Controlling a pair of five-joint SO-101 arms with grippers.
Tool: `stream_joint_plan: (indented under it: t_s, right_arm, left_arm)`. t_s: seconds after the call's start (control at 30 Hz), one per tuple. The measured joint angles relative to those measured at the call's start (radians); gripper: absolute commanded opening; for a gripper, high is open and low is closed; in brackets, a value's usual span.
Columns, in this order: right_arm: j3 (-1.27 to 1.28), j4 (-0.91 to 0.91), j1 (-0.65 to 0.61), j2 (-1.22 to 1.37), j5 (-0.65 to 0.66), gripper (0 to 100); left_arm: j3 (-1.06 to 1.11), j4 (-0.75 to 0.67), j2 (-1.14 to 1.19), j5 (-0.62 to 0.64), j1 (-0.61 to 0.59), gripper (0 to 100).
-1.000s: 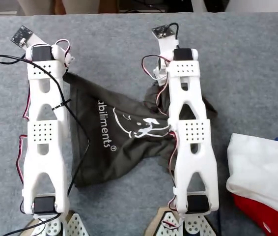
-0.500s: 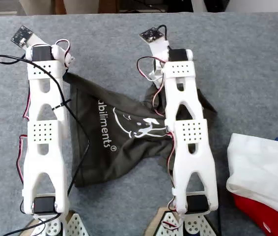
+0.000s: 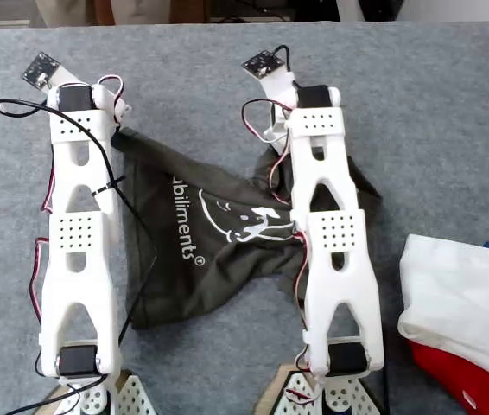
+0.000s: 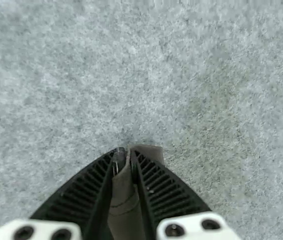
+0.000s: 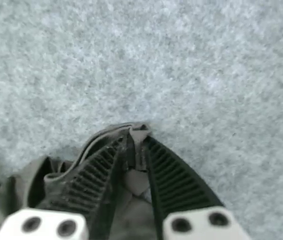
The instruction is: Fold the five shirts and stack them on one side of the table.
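A dark olive shirt (image 3: 206, 238) with white print lies crumpled on the grey table between the two arms. In the left wrist view my left gripper (image 4: 125, 152) is shut on a strip of that olive shirt (image 4: 121, 192), its tips just above the grey surface. My right gripper (image 5: 135, 135) is shut on another bunched edge of the olive shirt (image 5: 131, 187). In the high view the left arm (image 3: 76, 225) holds the shirt's far left corner, and the right arm (image 3: 331, 233) lies over the shirt's right side.
A white shirt (image 3: 460, 298) lies over a red one (image 3: 465, 376) at the table's right edge. Bare grey table (image 3: 435, 104) stretches beyond the arms at the back and to the right. The arm bases stand at the near edge.
The right arm has swung its wrist a little to the left. The left arm has barely shifted.
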Motion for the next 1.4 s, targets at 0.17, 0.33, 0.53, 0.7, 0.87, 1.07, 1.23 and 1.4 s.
stream_joint_plan:
  t_s: [0.17,0.33,0.53,0.7,0.87,1.07,1.23,1.4]
  right_arm:
    - [-0.014,-0.095,0.029,0.02,0.0,0.4]
    - [-0.127,-0.118,0.072,0.023,-0.069,0.4]
    - [-0.318,-0.095,0.069,-0.015,-0.1,0.4]
    - [-0.33,-0.006,0.043,-0.163,-0.157,0.4]
    - [-0.331,0.109,0.015,-0.399,-0.222,0.4]
    - [-0.333,0.238,-0.014,-0.701,-0.233,0.4]
    - [-0.341,0.31,-0.014,-0.913,-0.233,0.4]
    - [-0.341,0.311,-0.017,-1.048,-0.242,0.4]
  left_arm:
    - [0.0,-0.014,0.0,0.0,0.0,2]
    - [0.0,-0.015,0.0,0.0,0.0,2]
    - [0.0,-0.049,0.046,0.0,0.002,2]
    - [0.0,-0.051,0.048,0.0,0.005,2]
    - [0.0,-0.051,-0.04,-0.005,0.015,2]
    - [0.0,-0.012,-0.265,-0.074,0.055,2]
    - [-0.002,0.135,-0.493,-0.087,0.068,2]
    - [-0.002,0.18,-0.623,-0.16,0.06,2]
